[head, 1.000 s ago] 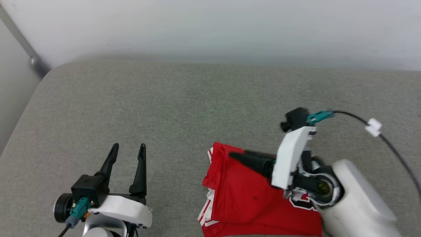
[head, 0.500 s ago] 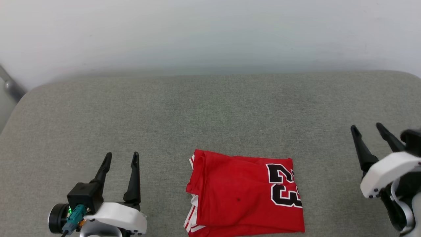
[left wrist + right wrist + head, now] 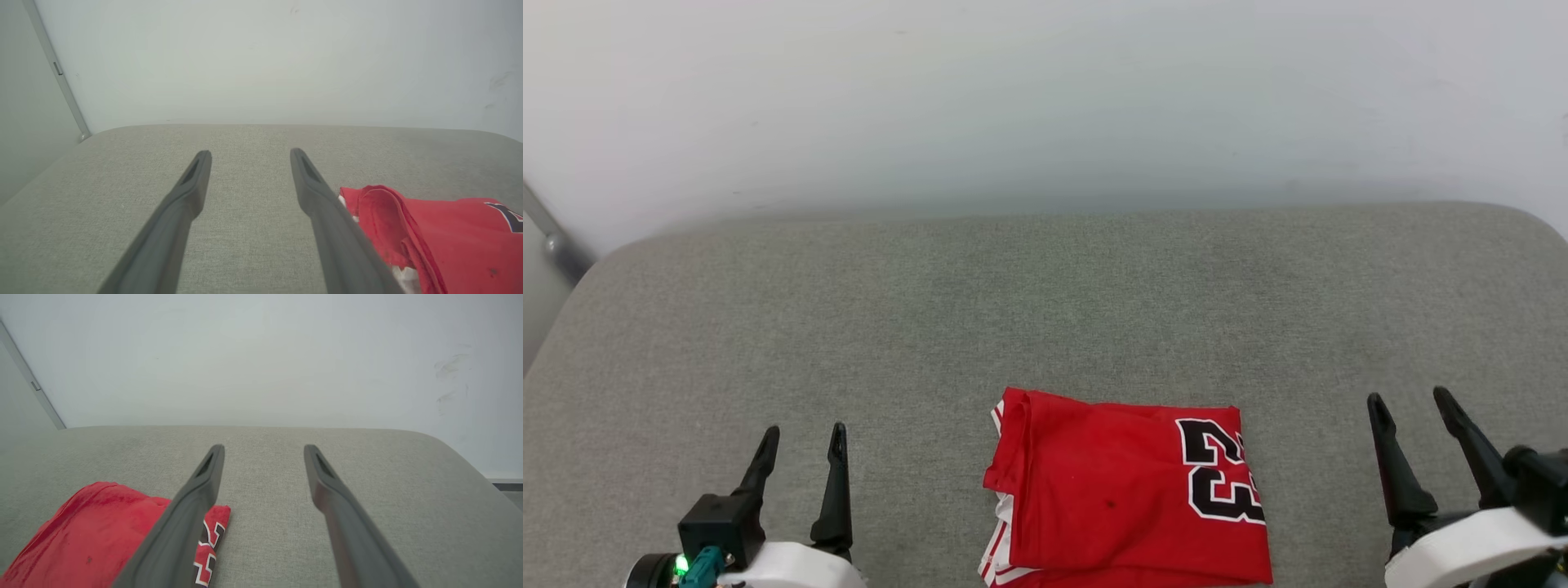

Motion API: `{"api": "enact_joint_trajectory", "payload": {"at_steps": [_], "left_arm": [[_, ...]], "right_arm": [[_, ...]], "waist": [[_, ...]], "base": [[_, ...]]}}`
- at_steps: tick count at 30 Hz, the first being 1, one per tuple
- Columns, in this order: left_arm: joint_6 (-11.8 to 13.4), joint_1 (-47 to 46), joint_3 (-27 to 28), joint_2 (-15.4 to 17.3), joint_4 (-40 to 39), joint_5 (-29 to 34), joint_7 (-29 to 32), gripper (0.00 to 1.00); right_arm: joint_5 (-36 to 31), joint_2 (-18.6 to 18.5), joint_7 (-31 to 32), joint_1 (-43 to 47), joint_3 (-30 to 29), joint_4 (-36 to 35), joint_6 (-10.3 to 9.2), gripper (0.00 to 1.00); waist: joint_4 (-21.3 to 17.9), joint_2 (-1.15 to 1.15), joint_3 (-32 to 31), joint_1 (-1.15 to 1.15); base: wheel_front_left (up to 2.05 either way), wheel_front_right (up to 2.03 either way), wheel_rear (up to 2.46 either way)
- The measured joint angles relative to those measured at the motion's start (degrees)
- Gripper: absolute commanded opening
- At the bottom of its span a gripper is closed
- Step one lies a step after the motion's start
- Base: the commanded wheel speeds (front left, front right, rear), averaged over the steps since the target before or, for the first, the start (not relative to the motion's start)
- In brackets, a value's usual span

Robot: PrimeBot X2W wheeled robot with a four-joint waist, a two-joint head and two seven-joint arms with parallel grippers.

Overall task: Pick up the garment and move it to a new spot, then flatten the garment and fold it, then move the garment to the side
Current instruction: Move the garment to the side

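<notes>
Pulling the right gripper (image 3: 1408, 396) back to the near right, after reaching over the garment (image 3: 1111, 490), a large red jersey-style T-shirt with red-white striped trim and a black "23" print, a second ago; swinging the head camera meanwhile. Holding its two long dark fingers (image 3: 1392, 457) spread wide, grasping nothing, well apart from the cloth. Keeping the left gripper (image 3: 805, 429) at the near left, likewise released and empty.

Leaving the garment lying folded into a compact rectangle at the near middle of the grey padded fabric surface (image 3: 1045, 310), between the grippers and touching neither. Judging picking up, flattening and folding as done; not telling whether the last move aside is finished or remaining.

Noting a plain pale wall (image 3: 1045, 98) at the far side and a thin grey metal rail (image 3: 551, 245) at the far left. Judging neither as standing in the way.
</notes>
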Motion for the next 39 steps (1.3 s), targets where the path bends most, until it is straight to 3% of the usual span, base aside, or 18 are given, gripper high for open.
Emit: {"api": "enact_joint_trajectory", "payload": {"at_steps": [17,22,26,31,36,39], "left_arm": [[0.0,0.9,1.1,0.0,0.5,-0.9,0.0,1.0],[0.0,0.9,2.6,-0.7,-0.1,-1.9,0.0,1.0],[-0.1,0.8,4.3,-2.0,-1.1,-1.8,0.0,1.0],[-1.1,0.8,6.8,-4.5,-2.6,0.1,-0.1,1.0],[-3.0,0.7,8.2,-6.4,-2.6,2.2,-0.2,1.0],[-3.8,0.0,9.0,-7.4,-2.6,3.3,-0.2,1.0]], "right_arm": [[-0.8,3.0,4.5,2.5,-1.1,-4.9,0.0,1.0],[6.0,3.4,11.4,1.9,-11.6,-2.3,0.0,1.0],[11.6,0.6,19.5,-0.2,-20.5,2.3,0.0,1.0],[17.6,-0.8,34.4,-2.7,-26.6,9.1,0.0,1.0],[25.5,2.8,51.6,-5.7,-29.8,16.2,-0.01,1.0],[32.2,4.6,57.7,-9.6,-32.1,20.4,0.0,1.0]], "waist": [[-0.2,0.0,0.1,0.0],[-0.1,0.0,0.3,0.0],[1.1,0.0,0.7,0.0],[3.5,0.0,1.4,0.0],[6.1,0.0,2.6,0.01],[7.5,0.0,3.4,0.01]], "base": [[0.0,0.0,0.0],[0.0,0.0,0.0],[0.0,0.0,0.0],[0.0,0.0,0.0],[0.0,0.0,0.0],[0.0,0.0,0.0]]}}
